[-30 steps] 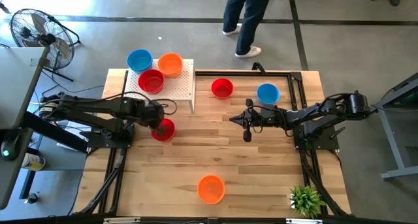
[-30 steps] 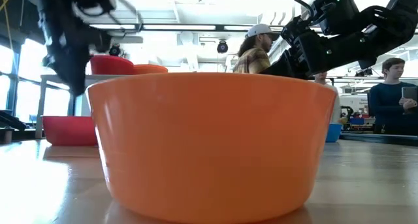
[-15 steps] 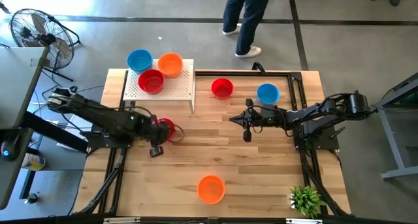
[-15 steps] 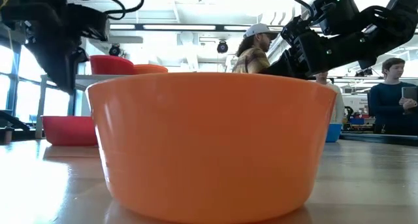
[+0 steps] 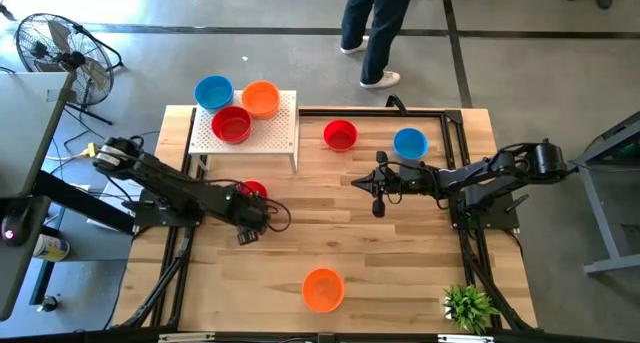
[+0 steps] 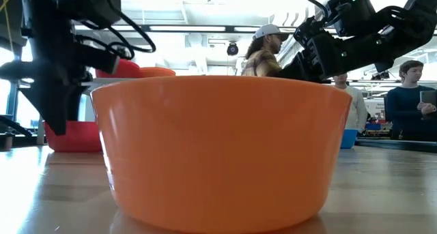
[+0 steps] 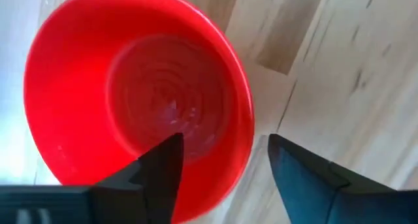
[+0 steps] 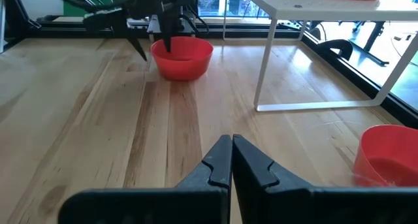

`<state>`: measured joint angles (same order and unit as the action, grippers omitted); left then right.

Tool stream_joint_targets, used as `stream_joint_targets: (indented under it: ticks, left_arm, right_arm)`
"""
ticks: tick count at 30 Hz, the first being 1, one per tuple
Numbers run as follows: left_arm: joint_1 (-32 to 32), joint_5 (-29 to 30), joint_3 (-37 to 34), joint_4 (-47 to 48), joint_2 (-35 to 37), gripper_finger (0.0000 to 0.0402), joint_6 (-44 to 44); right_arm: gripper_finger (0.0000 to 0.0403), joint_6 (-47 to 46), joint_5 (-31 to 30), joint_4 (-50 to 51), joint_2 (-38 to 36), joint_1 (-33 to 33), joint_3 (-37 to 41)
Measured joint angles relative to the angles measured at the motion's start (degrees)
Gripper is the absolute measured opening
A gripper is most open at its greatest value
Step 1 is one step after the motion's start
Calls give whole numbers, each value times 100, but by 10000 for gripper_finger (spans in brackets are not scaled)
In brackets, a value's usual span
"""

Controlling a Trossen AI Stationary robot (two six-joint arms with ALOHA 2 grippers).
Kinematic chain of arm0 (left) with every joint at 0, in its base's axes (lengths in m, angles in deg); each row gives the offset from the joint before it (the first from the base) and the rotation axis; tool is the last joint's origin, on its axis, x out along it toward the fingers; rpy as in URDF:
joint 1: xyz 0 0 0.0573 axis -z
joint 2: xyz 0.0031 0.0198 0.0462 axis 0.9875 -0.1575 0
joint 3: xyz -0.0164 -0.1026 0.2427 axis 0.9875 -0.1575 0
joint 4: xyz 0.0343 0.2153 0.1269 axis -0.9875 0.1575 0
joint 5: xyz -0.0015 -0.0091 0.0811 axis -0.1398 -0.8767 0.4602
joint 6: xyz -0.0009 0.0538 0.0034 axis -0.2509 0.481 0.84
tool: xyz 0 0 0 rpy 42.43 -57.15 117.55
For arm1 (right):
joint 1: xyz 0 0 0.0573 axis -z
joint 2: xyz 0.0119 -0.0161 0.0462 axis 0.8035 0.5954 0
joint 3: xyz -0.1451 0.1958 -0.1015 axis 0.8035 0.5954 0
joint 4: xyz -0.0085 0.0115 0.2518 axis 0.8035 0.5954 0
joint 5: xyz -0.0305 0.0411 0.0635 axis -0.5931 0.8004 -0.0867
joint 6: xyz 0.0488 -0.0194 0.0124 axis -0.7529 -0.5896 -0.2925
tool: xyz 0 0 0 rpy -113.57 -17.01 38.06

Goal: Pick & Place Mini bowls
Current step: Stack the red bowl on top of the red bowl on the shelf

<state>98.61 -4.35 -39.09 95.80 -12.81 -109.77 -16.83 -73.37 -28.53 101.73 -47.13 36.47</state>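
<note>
The red mini bowl stands on its base on the table, left of centre. My left gripper is open above it, one finger inside the bowl and the other outside its near rim, as the left wrist view also shows. My right gripper is shut and hovers over the table's middle, holding nothing. On the table also sit a red bowl, a blue bowl and an orange bowl.
A white perforated stand at the far left carries a blue bowl, an orange bowl and a red bowl. A small green plant stands at the near right corner. A person stands beyond the far edge.
My left gripper has swung from over the red bowl toward the table's near edge and come down, so that its fingers now stand on either side of the bowl's near rim. The bowl has stayed where it was.
</note>
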Motion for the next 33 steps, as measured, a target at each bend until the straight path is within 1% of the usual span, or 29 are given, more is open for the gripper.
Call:
stream_joint_targets:
  ticks: [2, 4, 7, 9, 10, 11, 14, 17, 21, 23, 25, 28, 33]
  left_arm:
    - [0, 23, 3, -90, -156, 190, 26]
    - [0, 19, 0, -63, -272, 154, 58]
    - [0, 9, 0, -79, -362, 86, 163]
    - [0, -98, -2, -129, -351, 34, 280]
    - [0, -200, 0, -228, -347, 18, 367]
    - [0, -257, 17, -263, -334, 11, 394]
    - [9, -376, 210, -164, -224, 14, 420]
    - [11, -553, 599, -137, -77, 5, 643]
    - [-4, -603, 1405, -120, 130, 4, 926]
    - [-4, -499, 1884, 25, 202, 3, 1069]
    - [-4, -261, 2451, 408, 233, 3, 1150]
    - [-65, 205, 3303, 1363, 224, 2, 1100]
    - [-560, 541, 4507, 2501, 181, 2, 717]
  right_arm:
    - [0, 0, 0, 1, 0, 1, 0]
    - [0, 0, 0, 2, 0, 0, 0]
    - [0, 0, 0, 1, 0, 1, 0]
    - [0, 0, 0, 2, 0, 0, 0]
    - [0, 0, 0, 1, 0, 2, 0]
    - [0, 0, 0, 2, 0, 2, 0]
    - [0, 0, 0, 0, 0, 2, 0]
    - [0, 0, 0, 2, 0, 2, 0]
    - [0, 0, 0, 2, 0, 1, 0]
    - [0, 0, 0, 2, 0, 0, 0]
    - [0, 0, 0, 2, 0, 2, 0]
    - [0, 0, 0, 2, 0, 2, 1]
    - [0, 0, 2, 2, 0, 1, 1]
